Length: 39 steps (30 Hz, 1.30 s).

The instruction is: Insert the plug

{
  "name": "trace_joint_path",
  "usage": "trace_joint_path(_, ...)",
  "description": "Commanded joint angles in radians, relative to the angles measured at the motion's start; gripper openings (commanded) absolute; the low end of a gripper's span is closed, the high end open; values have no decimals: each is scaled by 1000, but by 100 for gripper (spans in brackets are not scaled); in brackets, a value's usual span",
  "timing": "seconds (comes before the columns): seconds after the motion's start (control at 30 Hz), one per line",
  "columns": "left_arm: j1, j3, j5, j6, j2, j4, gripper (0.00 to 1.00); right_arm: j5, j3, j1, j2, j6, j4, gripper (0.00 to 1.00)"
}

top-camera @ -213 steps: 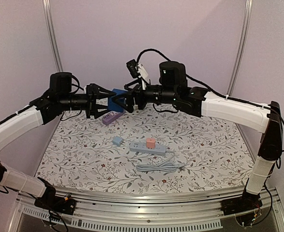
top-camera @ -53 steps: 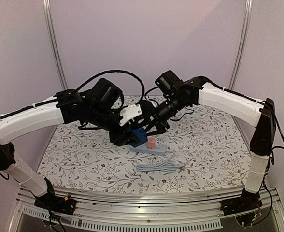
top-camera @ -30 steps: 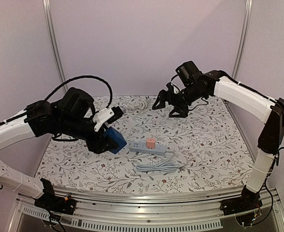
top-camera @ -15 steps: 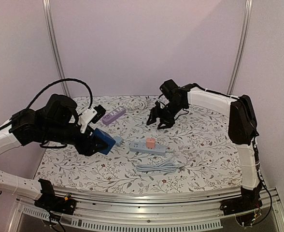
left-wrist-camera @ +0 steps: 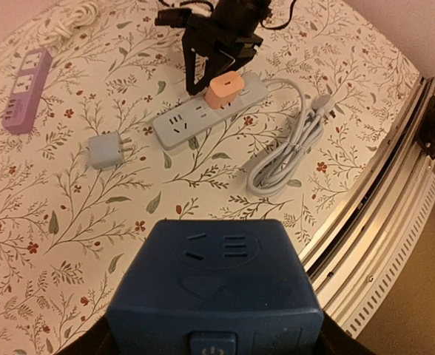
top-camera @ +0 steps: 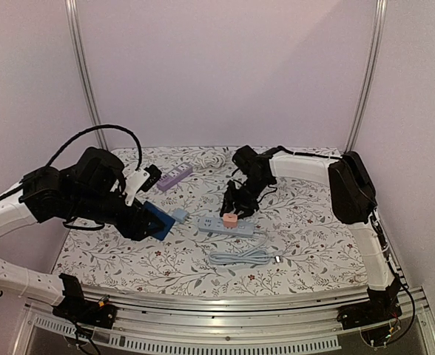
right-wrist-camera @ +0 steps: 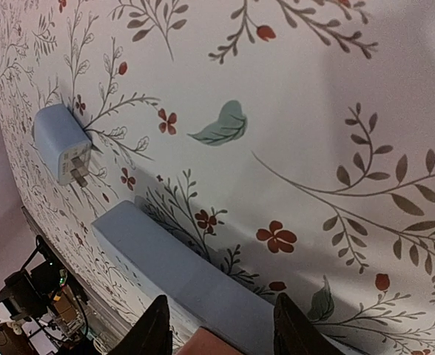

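Plug (left-wrist-camera: 226, 89), orange, stands upright in a socket of the grey power strip (left-wrist-camera: 195, 115) on the desk (left-wrist-camera: 55, 222). It sits squarely between the right jaws (top-camera: 234, 209), which straddle it from above, probably to seat it firmly. Whether they are pinching it cannot be told. Just beside those jaws, the strip's other sockets are empty. Farther out lies a pale-blue adapter (left-wrist-camera: 105, 151), untouched. The left jaws (top-camera: 149, 220) are well apart, clenched on a blue socket cube (left-wrist-camera: 214, 288) held off the desk, its socket face empty.
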Motion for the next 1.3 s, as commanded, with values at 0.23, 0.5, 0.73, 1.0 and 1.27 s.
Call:
trace_joint_path(0.23,4,17,2,-24,49,-3,0,-62,42,30,78,11,45,38)
trace_joint_path(0.5,7,44,34,-147,121,-36,0,-107,74,53,134,-21,27,36)
trace_joint_path(0.73,66,172,172,-269,250,-97,0,-90,69,65,114,44,-22,36)
trace_joint_path(1.0,314,264,557,-430,392,-139,0,-63,77,43,59,127,-28,38)
trace_joint_path(1.27,327,299,642,-423,509,-120,0,-33,78,-6,-42,146,-26,44)
